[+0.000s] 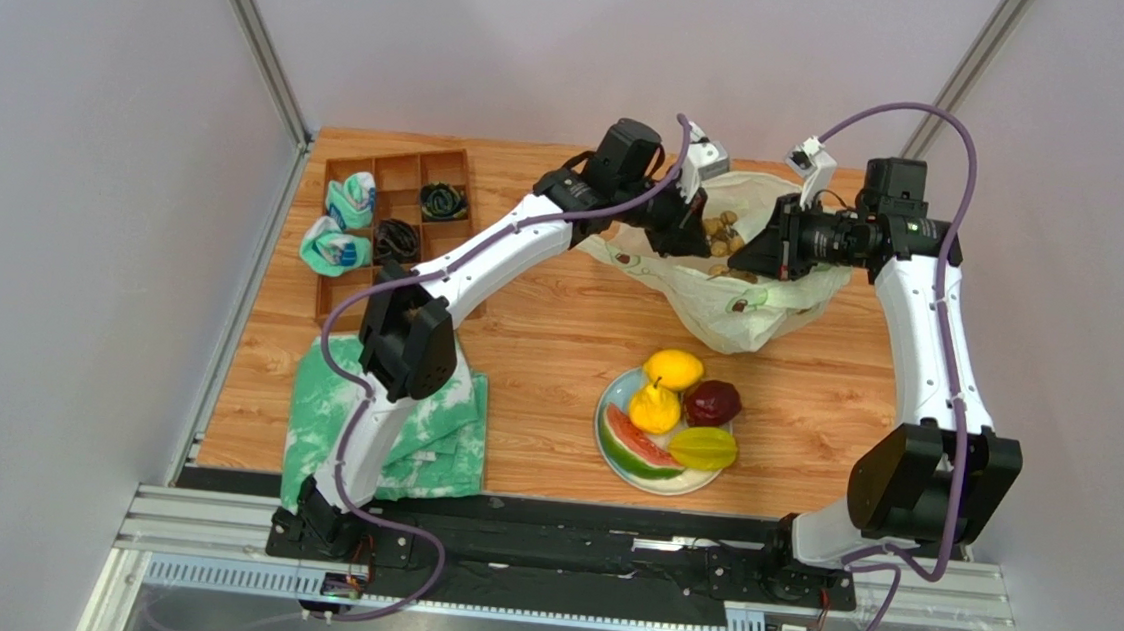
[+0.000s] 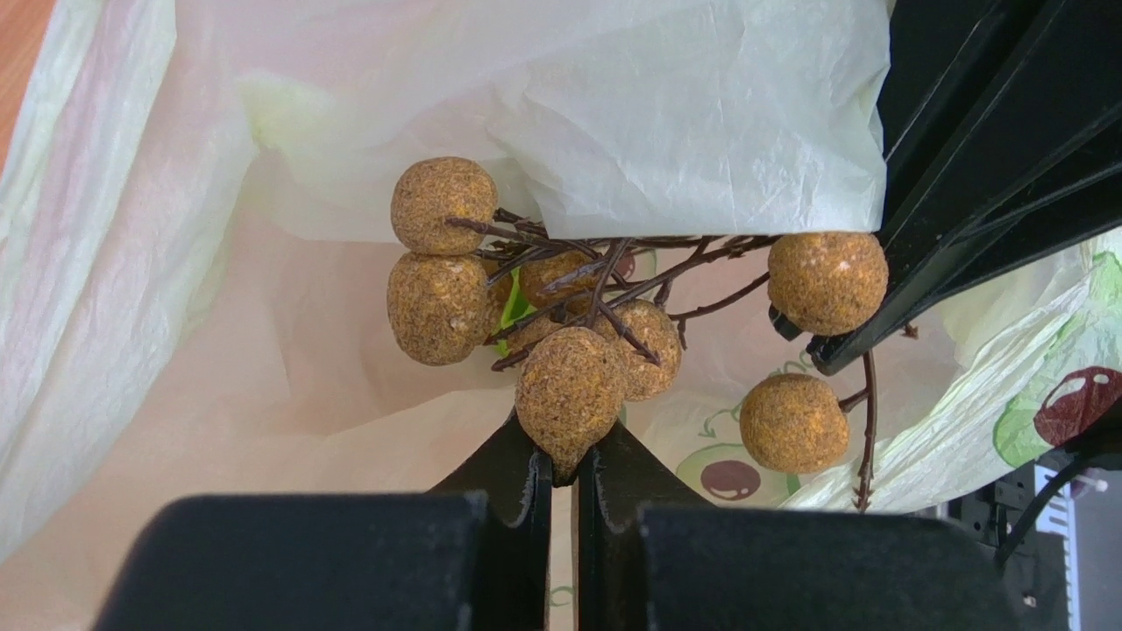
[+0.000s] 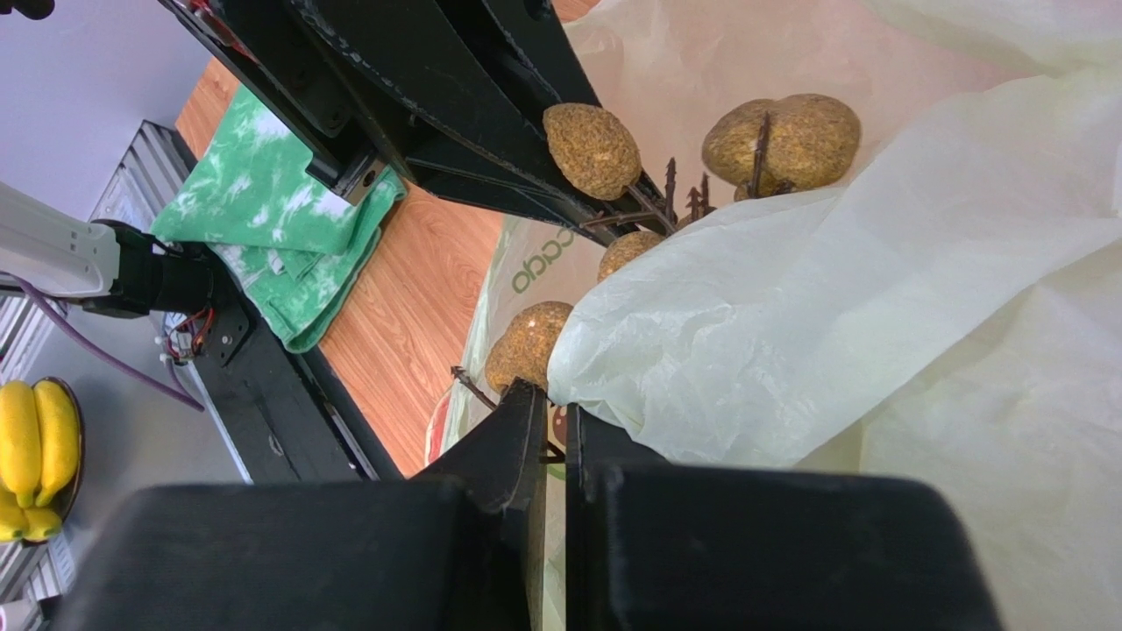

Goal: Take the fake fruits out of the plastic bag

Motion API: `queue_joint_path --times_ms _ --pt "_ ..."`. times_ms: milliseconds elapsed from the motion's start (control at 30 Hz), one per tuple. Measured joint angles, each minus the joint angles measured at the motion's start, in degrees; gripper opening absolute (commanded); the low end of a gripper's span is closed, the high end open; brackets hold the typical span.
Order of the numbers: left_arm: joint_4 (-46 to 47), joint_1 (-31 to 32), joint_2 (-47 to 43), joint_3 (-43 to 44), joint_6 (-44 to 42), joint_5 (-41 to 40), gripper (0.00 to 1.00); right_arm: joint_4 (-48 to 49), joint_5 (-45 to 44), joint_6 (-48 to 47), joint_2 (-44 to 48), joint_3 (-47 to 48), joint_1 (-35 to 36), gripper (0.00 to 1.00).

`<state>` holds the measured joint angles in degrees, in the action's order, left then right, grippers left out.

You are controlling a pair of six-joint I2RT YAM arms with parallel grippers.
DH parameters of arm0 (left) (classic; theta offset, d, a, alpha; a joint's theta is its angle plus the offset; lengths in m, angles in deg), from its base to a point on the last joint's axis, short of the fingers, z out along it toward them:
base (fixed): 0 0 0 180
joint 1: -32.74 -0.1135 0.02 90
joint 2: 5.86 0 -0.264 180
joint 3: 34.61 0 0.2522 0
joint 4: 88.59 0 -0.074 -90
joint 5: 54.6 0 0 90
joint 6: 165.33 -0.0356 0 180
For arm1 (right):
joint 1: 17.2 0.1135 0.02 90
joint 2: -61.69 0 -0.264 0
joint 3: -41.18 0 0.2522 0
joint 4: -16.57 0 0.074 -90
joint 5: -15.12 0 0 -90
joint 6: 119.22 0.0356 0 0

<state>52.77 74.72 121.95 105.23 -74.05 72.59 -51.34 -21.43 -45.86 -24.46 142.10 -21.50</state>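
Note:
The pale plastic bag (image 1: 743, 303) lies at the table's back, mouth raised. My left gripper (image 1: 693, 224) reaches into it. In the left wrist view it (image 2: 576, 454) is shut on one ball of the bunch of small brown balls (image 2: 570, 384); the bunch (image 1: 722, 234) is still inside the bag (image 2: 685, 118). My right gripper (image 1: 773, 242) is shut on the bag's rim (image 3: 790, 316) at its tips (image 3: 555, 418), with a ball (image 3: 527, 345) and a twig close by. The lemon (image 1: 673, 368), pear (image 1: 653, 409), plum (image 1: 712, 403), watermelon slice (image 1: 636, 447) and yellow-green oval fruit (image 1: 703, 447) lie on the plate (image 1: 609, 410).
A wooden compartment tray (image 1: 397, 170) with rolled cloths stands at the back left. A green-and-white cloth (image 1: 416, 432) lies at the front left, under the left arm. Bananas (image 3: 33, 454) show off the table in the right wrist view.

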Motion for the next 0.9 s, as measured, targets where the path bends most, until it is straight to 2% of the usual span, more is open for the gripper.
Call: queue_joint_path --times_ms 100,167,200,233,300,333,533,700,900 --pt "-0.11 -0.39 -0.98 -1.86 0.00 0.79 0.00 -0.09 -0.59 -0.87 0.00 -0.13 0.00 0.01" --pt "-0.48 -1.05 -2.67 -4.07 0.09 1.70 0.00 -0.24 -1.16 -1.73 0.00 -0.20 0.00 0.11" --pt "-0.61 -1.31 -3.69 -4.94 0.11 2.25 0.00 -0.31 -1.31 -2.10 0.00 -0.28 0.00 0.23" --pt "-0.68 -1.60 -4.52 -5.53 0.11 2.73 0.00 -0.33 -1.40 -2.54 0.00 -0.55 0.00 0.67" --pt "-1.25 -2.21 -6.69 -6.25 0.09 3.65 0.00 -0.83 -1.57 -3.13 -0.02 -1.05 0.00 0.86" --pt "-1.51 -2.58 -7.80 -6.27 0.09 4.04 0.00 -1.25 -1.79 -3.45 -0.11 -1.11 0.04 0.99" --pt "-4.02 -4.28 -13.84 -4.28 0.50 6.16 0.00 -4.09 -3.98 -5.95 -1.73 -0.39 -0.02 1.00" --pt "-4.76 -4.28 -16.41 -1.20 1.42 8.07 0.00 -7.58 -6.47 -8.11 -8.07 2.27 -1.40 1.00" --pt "-10.12 -3.52 -21.88 -2.73 -0.13 13.00 0.00 -9.77 -10.51 -6.10 -21.14 15.82 -4.87 1.00"
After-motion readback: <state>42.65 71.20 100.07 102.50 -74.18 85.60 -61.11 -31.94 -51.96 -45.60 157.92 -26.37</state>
